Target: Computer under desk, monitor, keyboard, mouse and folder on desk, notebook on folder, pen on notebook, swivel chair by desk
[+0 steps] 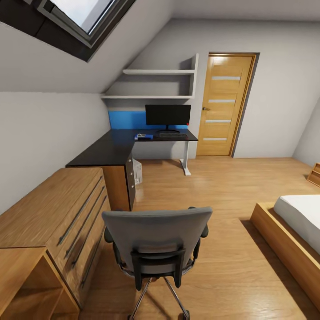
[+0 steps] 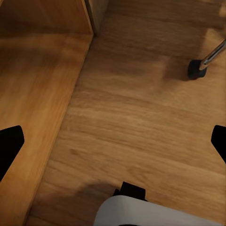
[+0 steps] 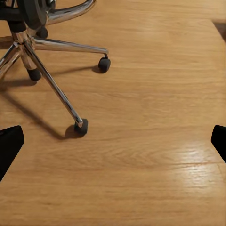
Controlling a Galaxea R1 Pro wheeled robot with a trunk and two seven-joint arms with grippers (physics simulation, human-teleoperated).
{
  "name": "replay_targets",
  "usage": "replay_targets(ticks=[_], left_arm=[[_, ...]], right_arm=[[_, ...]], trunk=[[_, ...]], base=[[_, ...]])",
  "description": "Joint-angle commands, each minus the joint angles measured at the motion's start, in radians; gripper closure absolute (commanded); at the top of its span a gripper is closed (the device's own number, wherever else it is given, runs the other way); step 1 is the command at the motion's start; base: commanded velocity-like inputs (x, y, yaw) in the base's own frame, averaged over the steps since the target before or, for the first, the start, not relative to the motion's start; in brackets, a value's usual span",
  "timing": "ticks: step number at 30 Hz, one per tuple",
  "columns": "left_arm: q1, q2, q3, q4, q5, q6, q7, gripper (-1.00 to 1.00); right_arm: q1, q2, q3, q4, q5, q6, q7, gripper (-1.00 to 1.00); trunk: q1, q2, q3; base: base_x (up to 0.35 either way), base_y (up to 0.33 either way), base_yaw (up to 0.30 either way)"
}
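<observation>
The grey swivel chair (image 1: 156,240) stands on the plank floor close in front of me, its back toward me, well short of the black-topped desk (image 1: 106,151). On the desk's far wing stands the monitor (image 1: 167,114), with the dark keyboard (image 1: 173,134) before it. Left of the keyboard lies the blue folder (image 1: 143,137) with something small on top, too small to name. The pale computer (image 1: 137,171) stands under the desk. My left gripper (image 2: 113,146) is open over bare floor beside a chair caster (image 2: 195,68). Over the floor by the chair's chrome base (image 3: 52,80), my right gripper (image 3: 113,146) is open too.
Light oak drawers (image 1: 58,222) with long bar handles run along the left wall up to the desk. A bed (image 1: 298,222) with a wooden frame is at the right. An oak door (image 1: 226,104) and white wall shelves (image 1: 155,84) are at the back.
</observation>
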Motion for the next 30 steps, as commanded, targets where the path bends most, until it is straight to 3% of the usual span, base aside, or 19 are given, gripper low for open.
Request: replay_targets(ticks=[1,30], left_arm=[[0.0,0.0,-0.008,-0.001,-0.001,-0.001,0.01,-1.0],[0.0,0.001,-0.008,-0.001,-0.001,-0.004,0.01,-1.0]], right_arm=[[-0.001,0.0,0.009,0.001,-0.004,-0.002,-0.005,-1.0],[-0.001,0.0,0.009,0.001,-0.004,-0.003,-0.005,-1.0]], trunk=[[0.004,-0.008,-0.004],[0.115,-0.211,-0.095]], base=[[0.0,0.0,0.0],[0.0,0.0,0.0]])
